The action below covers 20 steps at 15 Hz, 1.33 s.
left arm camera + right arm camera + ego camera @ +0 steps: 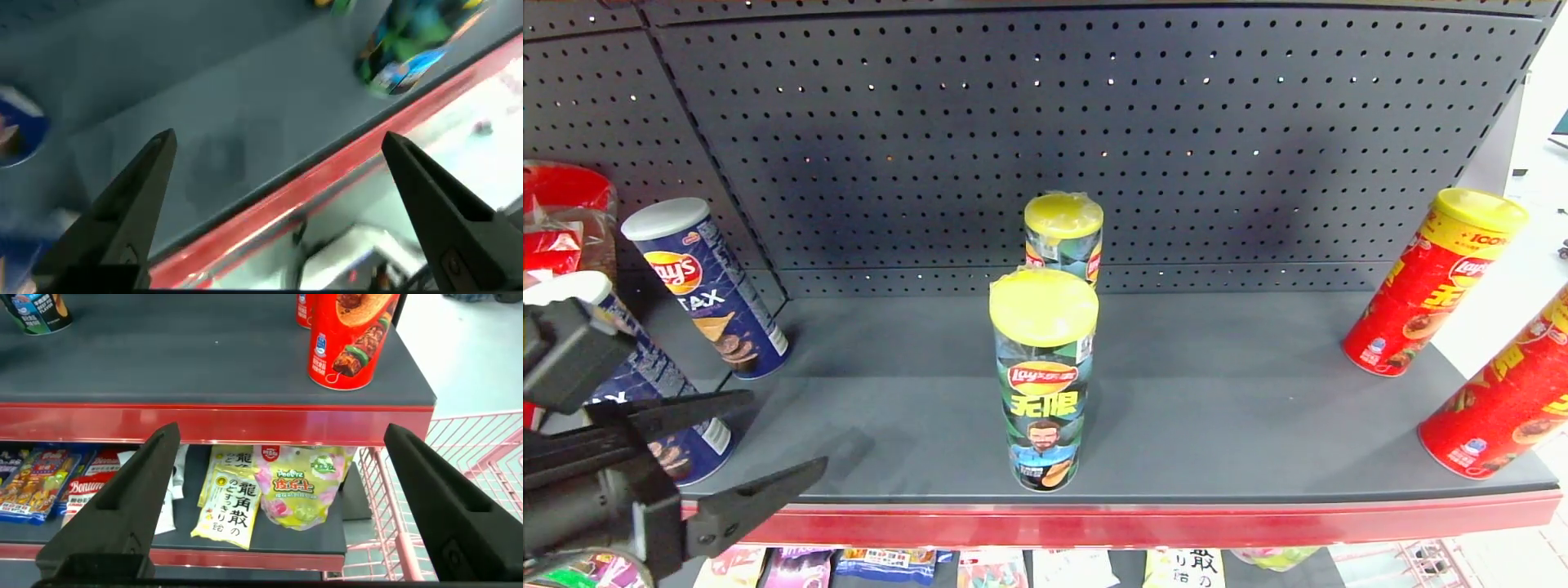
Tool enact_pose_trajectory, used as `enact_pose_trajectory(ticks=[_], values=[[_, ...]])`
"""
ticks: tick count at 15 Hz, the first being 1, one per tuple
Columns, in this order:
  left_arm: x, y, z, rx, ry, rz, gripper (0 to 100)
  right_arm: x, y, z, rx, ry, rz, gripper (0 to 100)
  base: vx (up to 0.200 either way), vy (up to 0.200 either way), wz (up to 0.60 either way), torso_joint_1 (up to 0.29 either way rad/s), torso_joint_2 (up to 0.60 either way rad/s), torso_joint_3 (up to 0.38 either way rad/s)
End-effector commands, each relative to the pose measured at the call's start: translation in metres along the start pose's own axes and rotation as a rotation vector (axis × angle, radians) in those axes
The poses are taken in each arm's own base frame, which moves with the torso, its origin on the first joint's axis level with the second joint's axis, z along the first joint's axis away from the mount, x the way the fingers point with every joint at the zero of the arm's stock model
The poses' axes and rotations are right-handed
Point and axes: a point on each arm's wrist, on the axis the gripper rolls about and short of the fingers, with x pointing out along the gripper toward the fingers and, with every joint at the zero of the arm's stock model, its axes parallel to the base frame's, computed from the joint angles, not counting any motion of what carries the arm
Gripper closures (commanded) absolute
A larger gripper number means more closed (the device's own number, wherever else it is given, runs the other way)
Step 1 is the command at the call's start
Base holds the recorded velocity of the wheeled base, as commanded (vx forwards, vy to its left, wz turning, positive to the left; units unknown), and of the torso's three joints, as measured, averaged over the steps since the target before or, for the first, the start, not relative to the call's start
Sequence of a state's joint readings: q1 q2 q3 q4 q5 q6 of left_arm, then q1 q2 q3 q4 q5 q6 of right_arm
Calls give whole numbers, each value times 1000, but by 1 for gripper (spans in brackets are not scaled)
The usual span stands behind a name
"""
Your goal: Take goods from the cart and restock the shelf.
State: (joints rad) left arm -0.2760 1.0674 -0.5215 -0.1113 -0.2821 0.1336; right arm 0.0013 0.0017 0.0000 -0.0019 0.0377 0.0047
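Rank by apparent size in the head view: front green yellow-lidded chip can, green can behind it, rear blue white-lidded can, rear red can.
Front green chip can: largest, though nearest the camera.
Rear red can and rear blue can: look alike, unranked.
Green can behind: smallest, partly hidden.

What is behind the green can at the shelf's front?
A second yellow-lidded can stands behind the front can; its lid and upper part show, the rest is covered. Farther back, the perforated panel.

Shop aisle: pegboard-backed shelf (1217, 408) w/ chip cans (1044, 376), snack pkts (302, 490) below, pink cart (482, 419).
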Motion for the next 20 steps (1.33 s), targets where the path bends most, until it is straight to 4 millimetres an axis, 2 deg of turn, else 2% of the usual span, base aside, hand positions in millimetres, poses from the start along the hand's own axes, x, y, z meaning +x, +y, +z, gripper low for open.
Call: enact_pose_trajectory(ticks=[1, 4, 7, 13, 16, 20], values=[[45, 7, 4, 6, 126, -50, 0, 0, 0, 0, 0, -1, 1, 0, 0, 0, 0, 0, 0, 0], [79, 3, 10, 31, 188, -112, 0, 0, 0, 0, 0, -1, -1, 0, 0, 0, 0, 0, 0, 0], [99, 5, 4, 105, 245, -144, 0, 0, 0, 0, 0, -1, 1, 0, 0, 0, 0, 0, 0, 0], [128, -4, 11, 134, 266, -207, 0, 0, 0, 0, 0, -1, -1, 0, 0, 0, 0, 0, 0, 0], [149, -7, 20, 146, 262, -227, 0, 0, 0, 0, 0, -1, -1, 0, 0, 0, 0, 0, 0, 0], [158, -9, 25, 151, 254, -243, 0, 0, 0, 0, 0, -1, -1, 0, 0, 0, 0, 0, 0, 0]])
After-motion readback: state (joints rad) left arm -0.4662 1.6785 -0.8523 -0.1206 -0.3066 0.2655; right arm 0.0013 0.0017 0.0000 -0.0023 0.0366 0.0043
